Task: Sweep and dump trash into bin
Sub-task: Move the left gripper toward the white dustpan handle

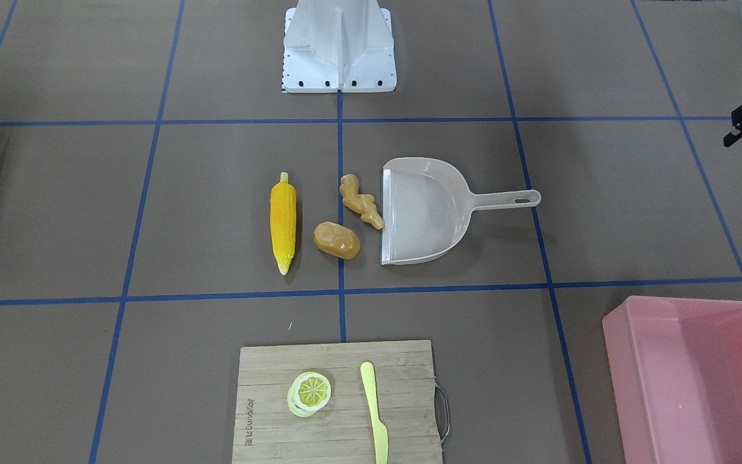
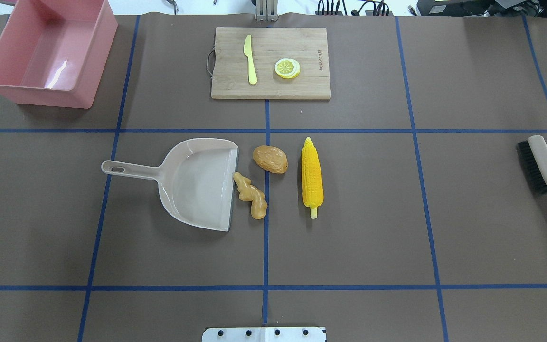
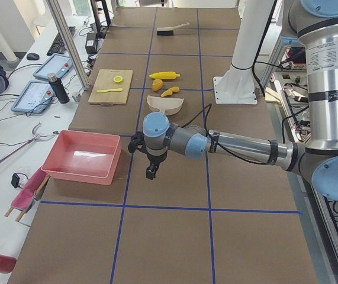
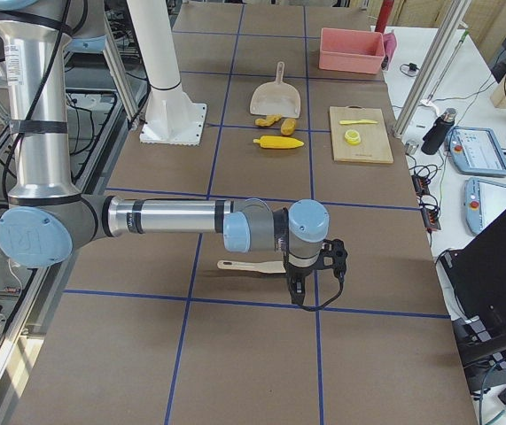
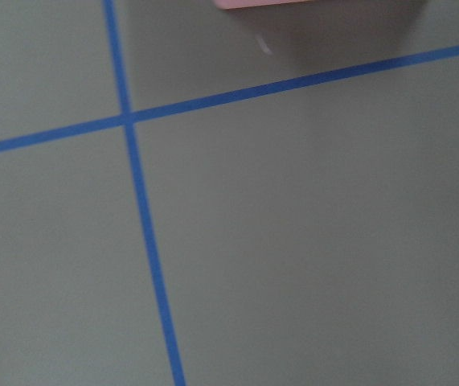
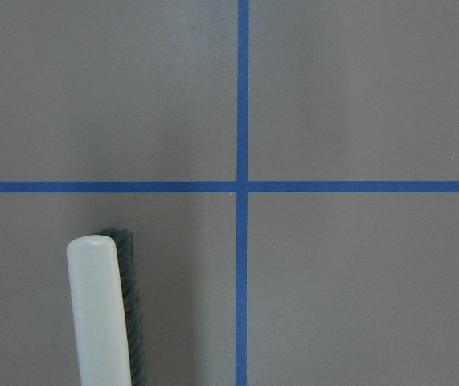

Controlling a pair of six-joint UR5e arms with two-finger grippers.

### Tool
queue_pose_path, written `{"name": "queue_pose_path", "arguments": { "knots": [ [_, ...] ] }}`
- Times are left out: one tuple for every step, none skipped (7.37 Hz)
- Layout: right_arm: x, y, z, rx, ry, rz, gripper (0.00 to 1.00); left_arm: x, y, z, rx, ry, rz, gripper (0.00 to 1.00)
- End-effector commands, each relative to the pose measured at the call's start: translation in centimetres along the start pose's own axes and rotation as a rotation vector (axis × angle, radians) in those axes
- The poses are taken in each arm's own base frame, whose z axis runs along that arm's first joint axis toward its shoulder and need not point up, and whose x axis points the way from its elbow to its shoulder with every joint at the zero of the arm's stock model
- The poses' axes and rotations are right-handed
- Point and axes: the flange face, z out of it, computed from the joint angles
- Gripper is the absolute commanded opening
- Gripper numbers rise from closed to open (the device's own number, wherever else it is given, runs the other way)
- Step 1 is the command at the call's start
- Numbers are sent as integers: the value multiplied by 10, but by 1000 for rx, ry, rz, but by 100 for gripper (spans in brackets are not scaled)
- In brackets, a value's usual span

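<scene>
The beige plastic dustpan [image 2: 197,185] lies flat in the middle of the brown table [image 2: 397,228]. Its wide open side faces the trash. I think this is so the trash can be pushed straight in. Its handle points to the robot's left side, where the left arm can likely reach it.

The knobbly tan ginger root [image 2: 250,195] lies right at the dustpan's edge. The orange-brown potato lump [image 2: 270,159] is just beside it. The yellow corn cob [image 2: 312,178] lies a bit farther out.

The big pink plastic bin [image 2: 36,95] waits at the far left corner, well apart from the trash. Nothing shows inside it.

The beige brush with black bristles [image 2: 534,168] lies on the right side. The right gripper [image 4: 295,292] hangs over it, maybe to pick it up. The left gripper [image 3: 151,171] hangs near the bin. The fingers are wide open on both.

I count three bits of trash, one dustpan, one brush and one bin. There is also one wooden cutting board [image 2: 302,42] with one lemon slice [image 2: 287,68] and one yellow-green plastic knife [image 2: 250,59].
</scene>
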Motion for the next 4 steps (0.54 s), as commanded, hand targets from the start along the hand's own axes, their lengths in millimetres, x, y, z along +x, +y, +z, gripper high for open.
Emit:
{"name": "queue_pose_path", "arguments": {
  "knots": [
    [3, -6, 5, -6, -10, 10, 100, 57, -38, -5, 31, 5, 249, 99],
    [-17, -11, 6, -8, -13, -22, 100, 76, -47, -6, 58, -24, 385, 99],
    [-36, -13, 7, -11, -18, -43, 100, 84, -51, -2, 56, -50, 520, 99],
    [-76, -14, -2, 5, -36, -29, 100, 99, -63, 0, 56, -42, 574, 99]
  ]
}}
